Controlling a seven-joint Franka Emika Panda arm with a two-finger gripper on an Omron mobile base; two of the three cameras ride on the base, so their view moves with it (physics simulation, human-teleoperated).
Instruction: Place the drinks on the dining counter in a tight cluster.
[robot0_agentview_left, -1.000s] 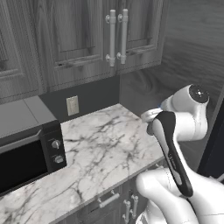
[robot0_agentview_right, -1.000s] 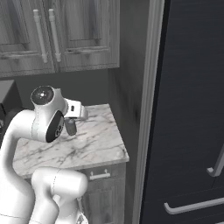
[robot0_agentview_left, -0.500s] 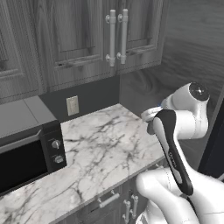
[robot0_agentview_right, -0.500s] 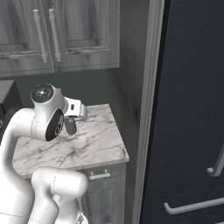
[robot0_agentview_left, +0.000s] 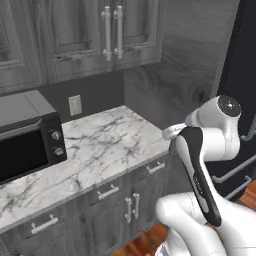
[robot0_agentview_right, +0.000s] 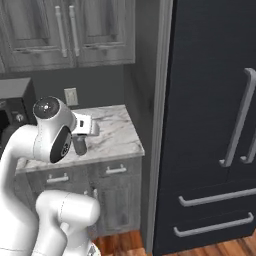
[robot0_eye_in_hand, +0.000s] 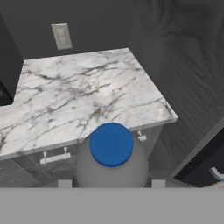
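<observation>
A veined marble tabletop (robot0_agentview_left: 107, 145) over grey wood-grain drawers runs from the black microwave (robot0_agentview_left: 25, 147) on the left to a dark fridge (robot0_agentview_right: 210, 125) on the right, and before its near edge the pincer (robot0_eye_in_hand: 111, 186) stands clamped on a rounded grey bottle (robot0_eye_in_hand: 112, 168) with a blue cap.

Microwave (robot0_agentview_left: 27, 145) on marble counter (robot0_agentview_left: 107, 150), fridge (robot0_agentview_right: 210, 125) beside.

Flat, even rendered light, dim on the dark cabinets, soft shadows, slightly low-resolution blur.
</observation>
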